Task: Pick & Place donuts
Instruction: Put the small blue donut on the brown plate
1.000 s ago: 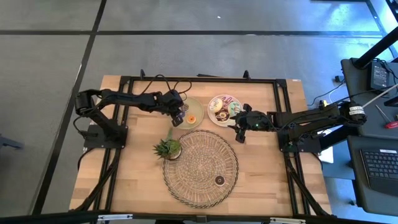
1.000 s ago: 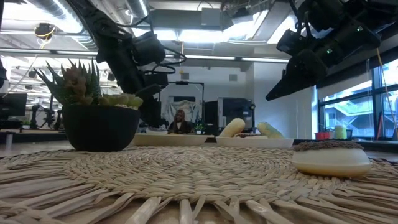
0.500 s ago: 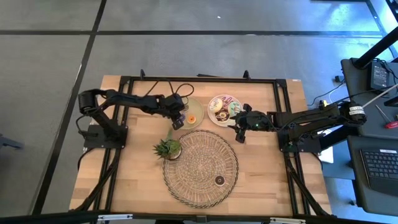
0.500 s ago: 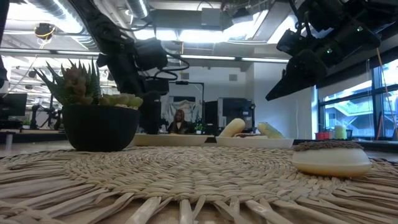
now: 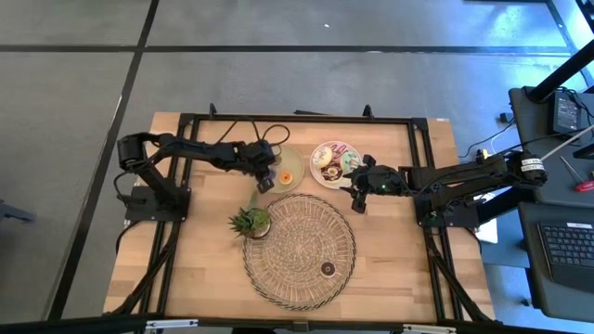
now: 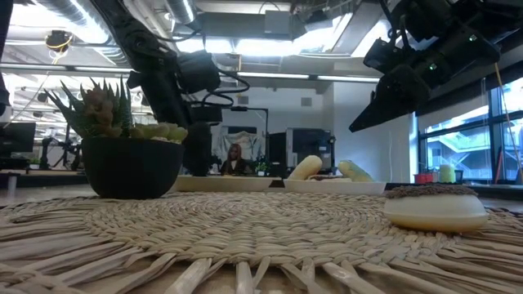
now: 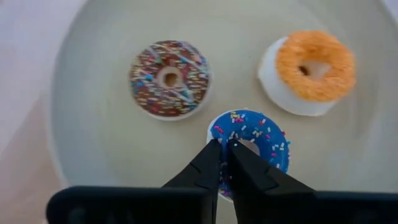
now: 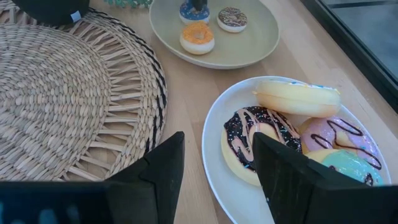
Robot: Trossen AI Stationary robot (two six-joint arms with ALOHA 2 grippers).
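Observation:
A pale green plate (image 7: 93,143) holds three mini donuts: brown with sprinkles (image 7: 169,78), orange (image 7: 314,65) and blue with sprinkles (image 7: 258,140). My left gripper (image 7: 224,146) stands over this plate (image 5: 288,160), its fingers closed at the blue donut. A white plate (image 8: 214,134) holds larger donuts: chocolate-drizzled (image 8: 258,140), yellow (image 8: 297,96), pink (image 8: 336,134) and green (image 8: 345,165). My right gripper (image 8: 214,165) is open and empty, above the table by the white plate's near edge (image 5: 355,197). A brown donut (image 5: 327,269) lies on the woven mat (image 5: 299,249). My left gripper comes down from above onto the blue donut's ring (image 7: 214,132), at the side nearest the brown donut. The fingertips (image 7: 211,155) stand almost together there, one at the ring's outer edge, one toward the hole. The donut lies flat on the green plate.
A small spiky potted plant (image 5: 251,221) stands on the mat's left edge, close to my left arm. The two plates sit side by side beyond the mat. Bare wooden table (image 5: 399,250) lies to the mat's right and left.
My left arm has moved a little toward the table's middle, and its gripper has gone slightly down toward the green plate. It has kept moving slowly over the last half second. My right arm has kept still.

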